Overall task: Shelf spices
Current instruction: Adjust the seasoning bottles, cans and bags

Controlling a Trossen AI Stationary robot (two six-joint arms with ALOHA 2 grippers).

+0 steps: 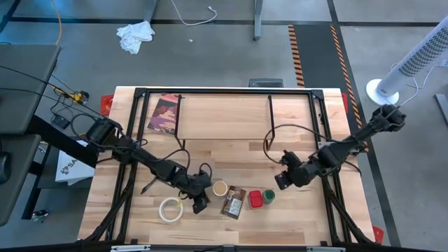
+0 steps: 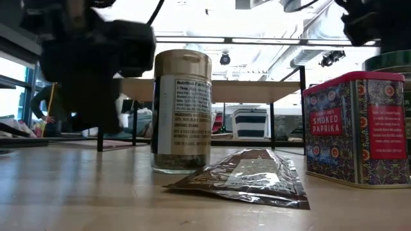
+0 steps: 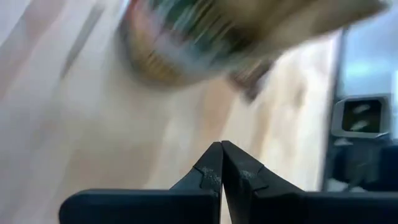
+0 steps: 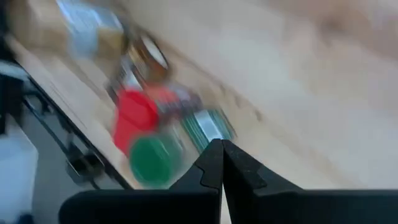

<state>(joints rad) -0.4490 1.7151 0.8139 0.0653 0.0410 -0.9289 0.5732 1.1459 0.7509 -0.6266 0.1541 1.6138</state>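
Your left gripper (image 1: 199,204) and right gripper (image 1: 282,180) both sit pinched closed, empty. Tan-lidded jar (image 1: 220,188), packet (image 1: 234,202), red tin (image 1: 255,199), green-lidded jar (image 1: 268,196) cluster on the table (image 1: 294,224) between them.

Looks like a lab or workshop. Concrete floor (image 1: 210,49) with hazard tape (image 1: 297,45), exposed ceiling ducts (image 2: 314,29), tower fan (image 1: 413,59) beside the table (image 1: 231,119).

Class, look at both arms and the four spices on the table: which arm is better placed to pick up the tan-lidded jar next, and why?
Probably the left. The left gripper, fingers shut, sits right beside the tan-lidded jar. The right gripper, also shut, is nearer the green-lidded jar and red tin.
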